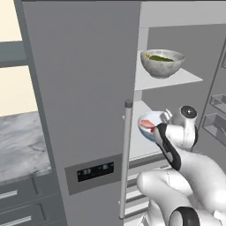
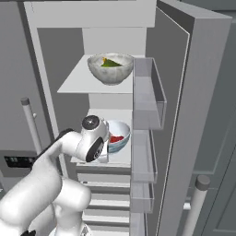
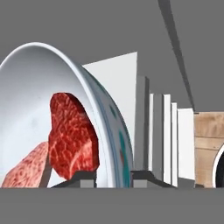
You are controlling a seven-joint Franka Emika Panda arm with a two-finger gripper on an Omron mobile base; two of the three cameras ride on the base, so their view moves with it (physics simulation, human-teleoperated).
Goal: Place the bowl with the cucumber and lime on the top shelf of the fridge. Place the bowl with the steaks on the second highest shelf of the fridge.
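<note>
The tool [image 3: 113,177], seen from the hand view, is clamped on the rim of the blue-and-white bowl [image 3: 65,100]: one dark finger tip [image 3: 81,178] stands inside the bowl just below the steaks [image 3: 72,138], the other sits outside against the patterned wall. The bowl lies to the left of the tool's line, its mouth turned toward the camera, with a dark red steak overlapping a paler one.

From the left base view, the tool [image 1: 159,128] meets the near edge of the steak bowl [image 1: 148,121], which sits over the second shelf [image 1: 140,110] of the fridge [image 1: 84,88]. The bowl lies just ahead and left of the white wrist. Above it, on the top shelf [image 1: 176,79], stands the grey bowl with cucumber and lime [image 1: 162,62].

From the right base view, the steak bowl [image 2: 119,136] lies just right of the wrist, over the second shelf [image 2: 99,115]; the fingers are hidden behind the hand. The grey bowl [image 2: 110,69] stands on the top shelf [image 2: 78,80], well above the tool.
</note>
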